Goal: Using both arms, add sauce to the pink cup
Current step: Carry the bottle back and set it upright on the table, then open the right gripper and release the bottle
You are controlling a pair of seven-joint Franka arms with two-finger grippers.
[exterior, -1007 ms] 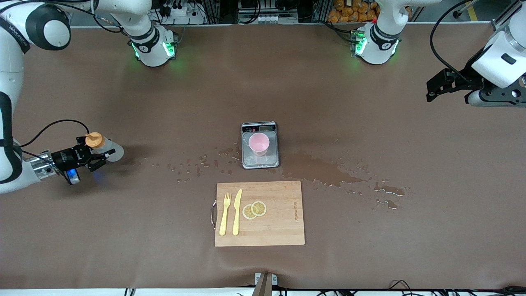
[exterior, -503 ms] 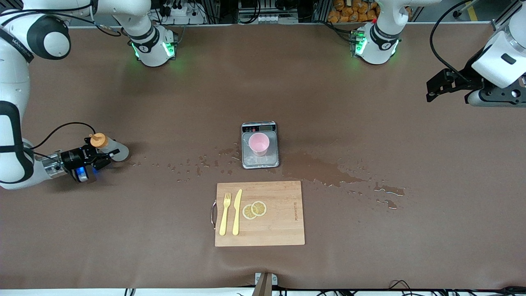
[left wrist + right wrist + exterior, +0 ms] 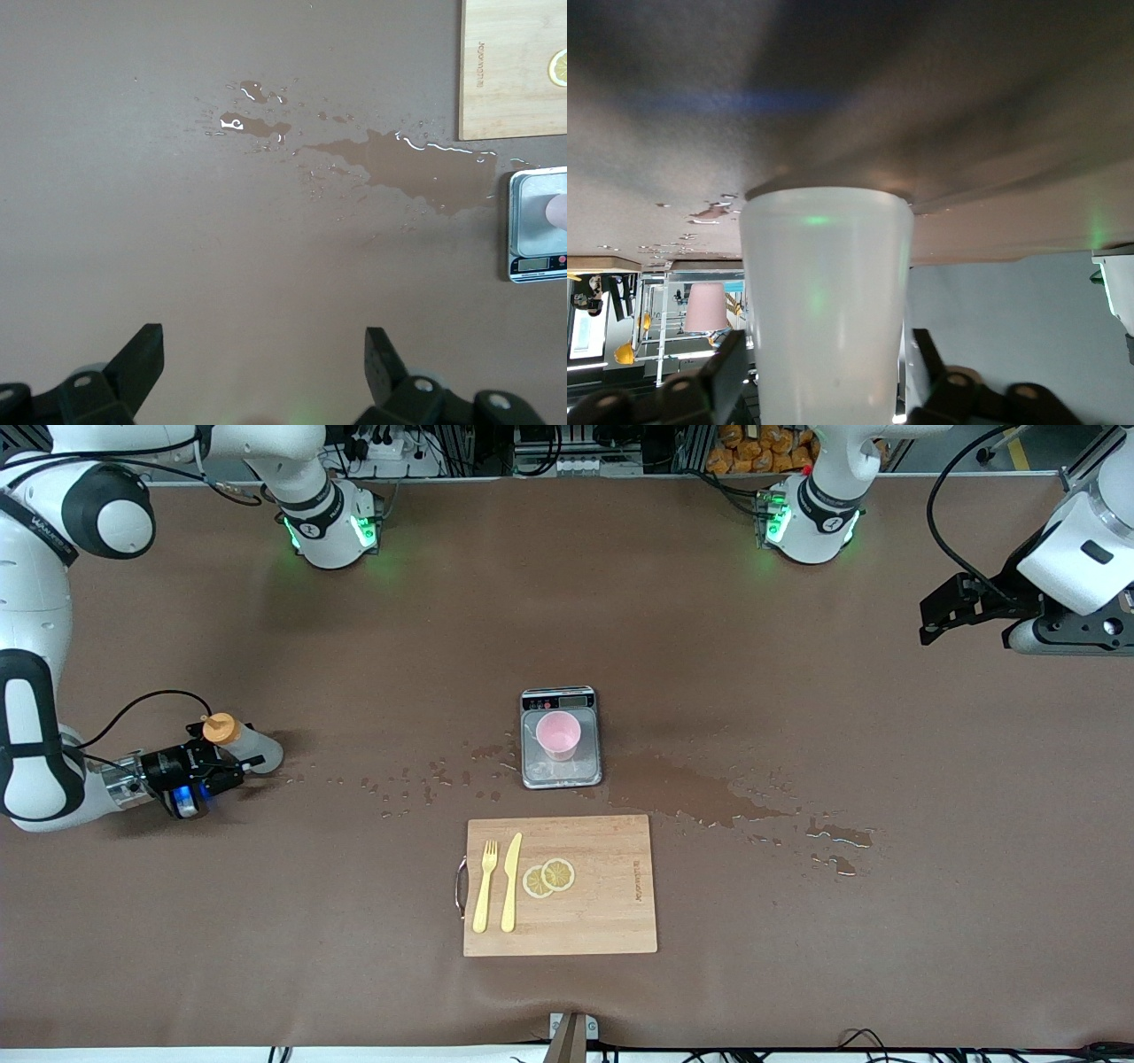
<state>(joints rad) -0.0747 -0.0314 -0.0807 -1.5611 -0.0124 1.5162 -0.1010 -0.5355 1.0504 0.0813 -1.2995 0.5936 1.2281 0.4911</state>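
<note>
Right hand (image 3: 232, 765) low at the bench's right-arm end, fingers parted around the sauce (image 3: 251, 745), standing there. Left hand (image 3: 946, 611) waiting wide open, empty. Cup (image 3: 558, 734) on scale (image 3: 560, 771), mid-bench.

1. The sauce bottle (image 3: 252, 746) is translucent whitish-grey with an orange cap.
2. The cup (image 3: 558, 734) is pale pink.
3. The scale (image 3: 561, 737) is silver with a black display strip.
4. The cutting board (image 3: 560, 885) is light wood.
5. The fork (image 3: 484, 886) and knife (image 3: 510, 882) are pale yellow.
6. The lemon slices (image 3: 548, 877) are yellow with paler rims.
7. The table (image 3: 797, 939) is brown, with darker wet patches.
</note>
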